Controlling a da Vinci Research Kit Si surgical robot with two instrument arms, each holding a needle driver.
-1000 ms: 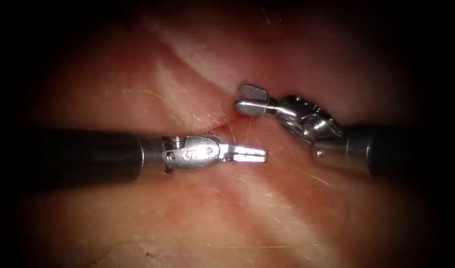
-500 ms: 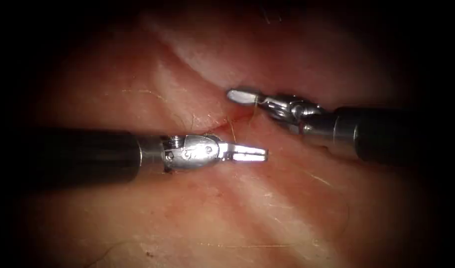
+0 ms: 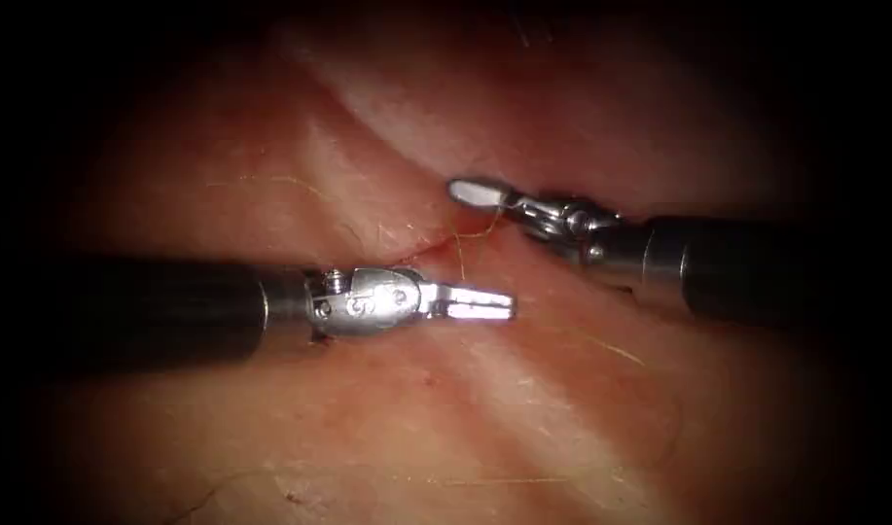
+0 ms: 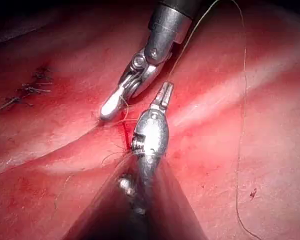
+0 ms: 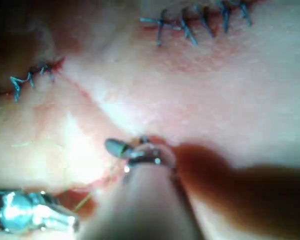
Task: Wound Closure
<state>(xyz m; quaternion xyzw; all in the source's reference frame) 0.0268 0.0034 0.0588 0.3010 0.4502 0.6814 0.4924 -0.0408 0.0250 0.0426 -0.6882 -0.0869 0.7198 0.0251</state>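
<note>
Endoscope view first: the left tool (image 3: 484, 303) comes in low from the left, lying flat over the tissue (image 3: 562, 408). Its jaws are together and it's holding the thread. Its tip sits just on the near side of the cut (image 3: 421, 251), a thin red line running off to the far left. Over on the far right, the right tool (image 3: 477, 192) reaches in with its jaws clamped on the thread (image 3: 484, 233). The fine pale strand leaves the jaws, bends down to the cut and enters the tissue between the two tool tips. The tips are near each other but apart. Where the needle lies I cannot tell.

Left wrist view now, looking along the left arm's shaft: the left tool (image 4: 165, 91) has both jaws closed together and holds the thread. It hangs just beside the right tool (image 4: 109, 107), which has the thread pinched close to its tip. Red fluid (image 4: 124, 135) marks the cut right beneath them. A long slack run of thread (image 4: 243, 100) trails away across the tissue (image 4: 230, 165). Finished stitches (image 4: 25, 92) sit well apart from the tools.

Right wrist view: the right tool (image 5: 115, 147) is closed, hovering over the cut (image 5: 85, 90). A yellowish strand of thread (image 5: 85, 200) drops away beside the left tool (image 5: 72, 222). Two rows of blue finished stitches (image 5: 200, 20) cross the tissue (image 5: 230, 100) farther off.
</note>
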